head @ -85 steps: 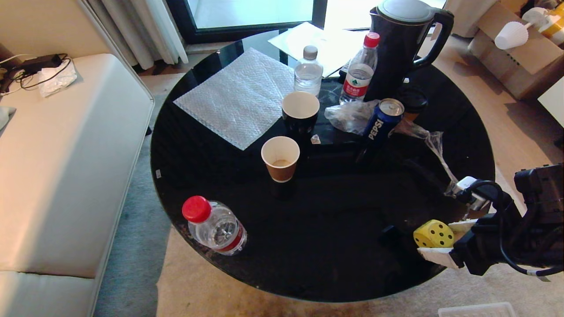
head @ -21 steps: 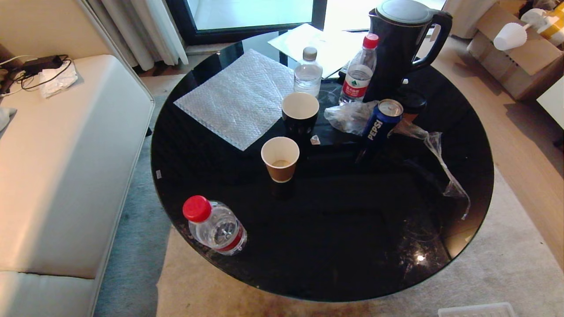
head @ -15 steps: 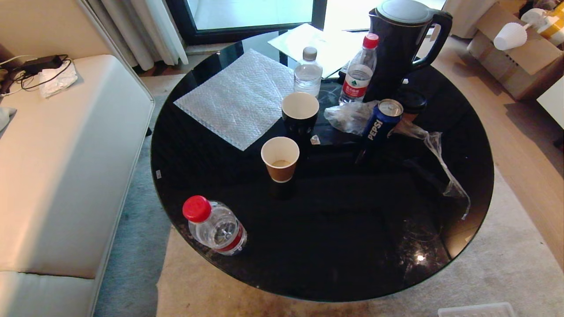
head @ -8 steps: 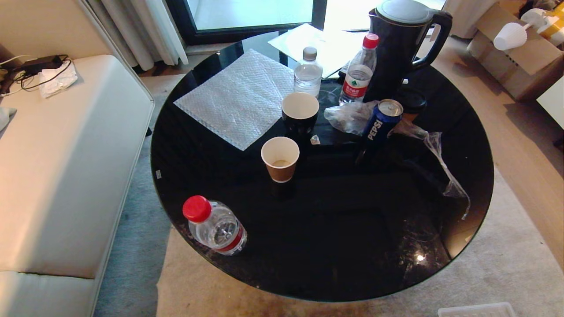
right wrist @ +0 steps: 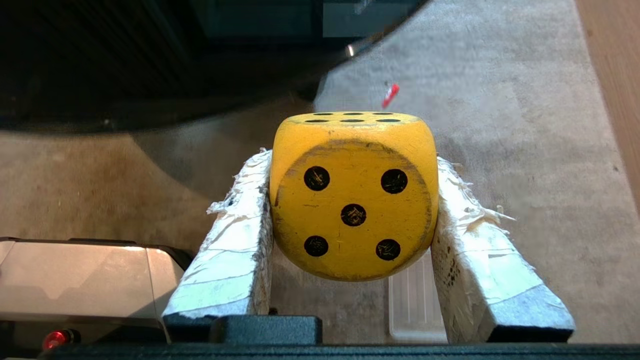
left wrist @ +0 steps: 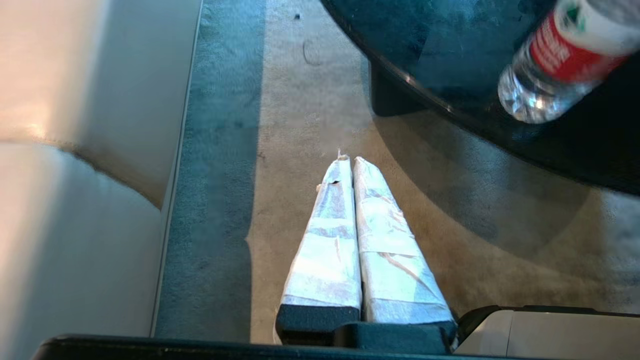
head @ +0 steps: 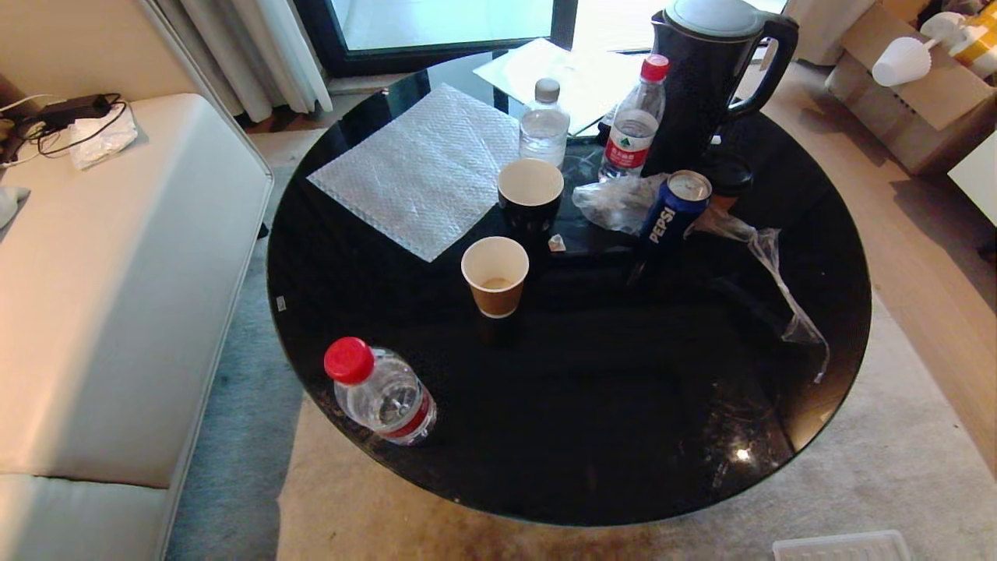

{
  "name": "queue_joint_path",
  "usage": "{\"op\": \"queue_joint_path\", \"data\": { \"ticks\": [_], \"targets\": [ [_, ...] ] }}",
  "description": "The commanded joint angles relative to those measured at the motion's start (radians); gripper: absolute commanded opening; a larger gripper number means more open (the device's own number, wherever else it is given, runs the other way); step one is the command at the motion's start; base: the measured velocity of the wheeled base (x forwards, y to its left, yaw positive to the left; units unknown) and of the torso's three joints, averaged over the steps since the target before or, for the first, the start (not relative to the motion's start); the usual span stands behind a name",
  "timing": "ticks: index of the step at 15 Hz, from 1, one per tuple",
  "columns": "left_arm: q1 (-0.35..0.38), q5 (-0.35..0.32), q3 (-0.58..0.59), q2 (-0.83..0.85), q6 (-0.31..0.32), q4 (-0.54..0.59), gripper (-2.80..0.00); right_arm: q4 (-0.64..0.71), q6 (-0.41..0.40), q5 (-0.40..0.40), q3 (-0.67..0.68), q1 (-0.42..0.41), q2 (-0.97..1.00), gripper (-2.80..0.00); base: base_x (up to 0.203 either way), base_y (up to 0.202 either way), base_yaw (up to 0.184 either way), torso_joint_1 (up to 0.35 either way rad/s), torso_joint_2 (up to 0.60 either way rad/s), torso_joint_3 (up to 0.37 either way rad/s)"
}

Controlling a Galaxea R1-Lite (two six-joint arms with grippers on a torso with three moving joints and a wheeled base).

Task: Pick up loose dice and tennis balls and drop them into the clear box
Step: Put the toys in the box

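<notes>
The right gripper (right wrist: 352, 165) is clamping the yellow die (right wrist: 353, 197) between its two white-wrapped fingers (right wrist: 235, 250), one finger pressing each side of the cube. The five-pip face is turned back toward the wrist, and a face with a row of pips is lying across the top, out past the fingertips. Under the fingers is the beige carpet (right wrist: 500, 125), with the dark rim of the round table (right wrist: 150, 60) lying beyond the fingertips. Directly below the die, seen between the fingers, a strip of something pale and ribbed (right wrist: 412, 305) is showing; whether it is the box or a lid cannot be told from here.

The left gripper (left wrist: 348, 161) is hanging with its taped fingers (left wrist: 327, 240) pressed flat together and nothing between them. Beyond their tips is carpet, with the edge of the grey sofa (left wrist: 75, 150) off to one side of the fingers and the table's rim to the other, where a water bottle (left wrist: 560, 60) with a red label is standing near the edge.

In the head view neither arm is showing. The black table (head: 584, 436) is carrying a red-capped bottle (head: 378, 389), a paper cup (head: 495, 276), a dark cup (head: 530, 195), a cola can (head: 674, 210), two more bottles, a kettle (head: 713, 74) and a sheet of bubble wrap (head: 424, 171). On the carpet at the lower right, the rim of the clear box (head: 841, 545) is just peeking in.
</notes>
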Motion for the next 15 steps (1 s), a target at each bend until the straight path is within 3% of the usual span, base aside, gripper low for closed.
{"op": "queue_joint_path", "data": {
  "ticks": [1, 15],
  "targets": [
    [0.000, 0.000, 0.000, 0.000, -0.001, 0.000, -2.80, 0.002, -0.001, 0.001, 0.000, 0.000, -0.001, -2.80, -0.159, 0.000, -0.003, 0.002, 0.01, 0.002],
    [0.000, 0.000, 0.000, 0.000, -0.002, 0.000, -2.80, 0.002, 0.001, 0.001, 0.000, 0.000, -0.001, -2.80, -0.175, 0.000, -0.001, 0.001, 0.00, 0.003]
  ]
}}
